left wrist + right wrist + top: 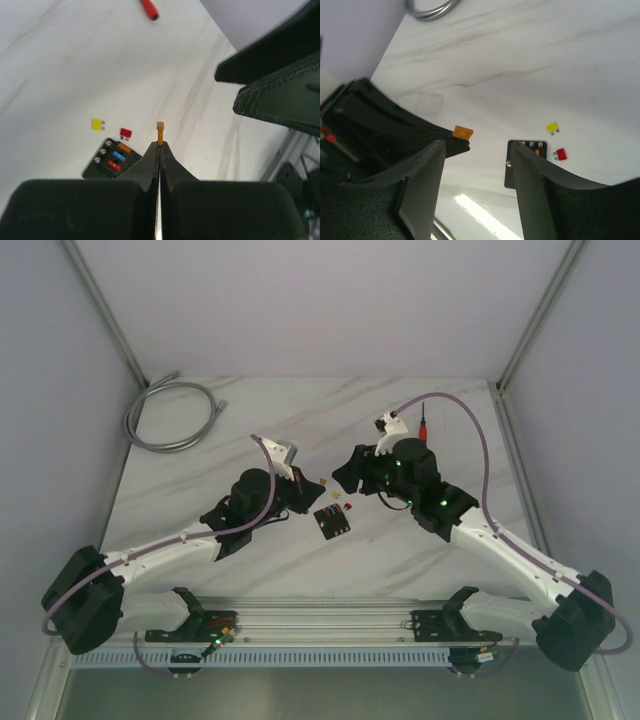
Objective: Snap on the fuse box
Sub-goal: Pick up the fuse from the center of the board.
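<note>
The fuse box [331,523] is a flat black block lying on the white marble table between the two arms, with orange, blue and red fuses seated in its slots [112,159]. My left gripper [160,144] is shut on a small orange fuse [160,131] and holds it above the table, up and to the left of the box [306,492]. My right gripper [477,152] is open and empty, hovering just behind the box [346,476]. In the right wrist view the box [510,165] is partly hidden behind one finger, and the held orange fuse [462,132] shows.
A loose yellow fuse [96,124] and a red fuse [125,132] lie on the table just beyond the box. A red-handled screwdriver [423,425] lies at the back right. A coiled grey cable [170,415] lies at the back left corner.
</note>
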### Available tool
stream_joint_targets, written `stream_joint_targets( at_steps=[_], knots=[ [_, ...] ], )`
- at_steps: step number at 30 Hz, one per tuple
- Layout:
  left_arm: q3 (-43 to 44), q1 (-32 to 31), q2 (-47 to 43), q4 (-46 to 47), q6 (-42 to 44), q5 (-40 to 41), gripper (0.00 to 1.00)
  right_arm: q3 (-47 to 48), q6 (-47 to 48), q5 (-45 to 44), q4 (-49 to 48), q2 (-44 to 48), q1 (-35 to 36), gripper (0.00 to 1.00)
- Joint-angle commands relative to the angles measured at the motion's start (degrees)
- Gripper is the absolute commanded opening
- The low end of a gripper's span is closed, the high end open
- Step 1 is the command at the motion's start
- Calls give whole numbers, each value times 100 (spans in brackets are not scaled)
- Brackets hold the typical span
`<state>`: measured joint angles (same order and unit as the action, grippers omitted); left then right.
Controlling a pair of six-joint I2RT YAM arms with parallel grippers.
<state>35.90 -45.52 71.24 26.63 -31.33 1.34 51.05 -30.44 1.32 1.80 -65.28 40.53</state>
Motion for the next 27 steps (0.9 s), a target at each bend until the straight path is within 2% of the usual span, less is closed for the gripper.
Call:
stream_joint_targets(
  at_steps=[1, 6, 10, 16, 27],
  knots=[
    [262, 69, -357, -316, 901, -1223, 0, -7, 1596, 1635, -171, 426, -167, 61],
    [481, 69, -563, -488, 1166, -2392, 0, 106, 2287, 2900, -181, 793, -301, 59],
    [620, 70, -729, -509, 1238, -2934, 0, 312, 2620, 3517, 36, 852, -385, 56],
    [667, 71, -1009, -530, 1296, -3332, 0, 427, 2830, 3947, 303, 911, -531, 50],
    [638, 56, -1069, -441, 1230, -3474, 0, 424, 2866, 4812, 325, 887, -706, 37]
  ],
)
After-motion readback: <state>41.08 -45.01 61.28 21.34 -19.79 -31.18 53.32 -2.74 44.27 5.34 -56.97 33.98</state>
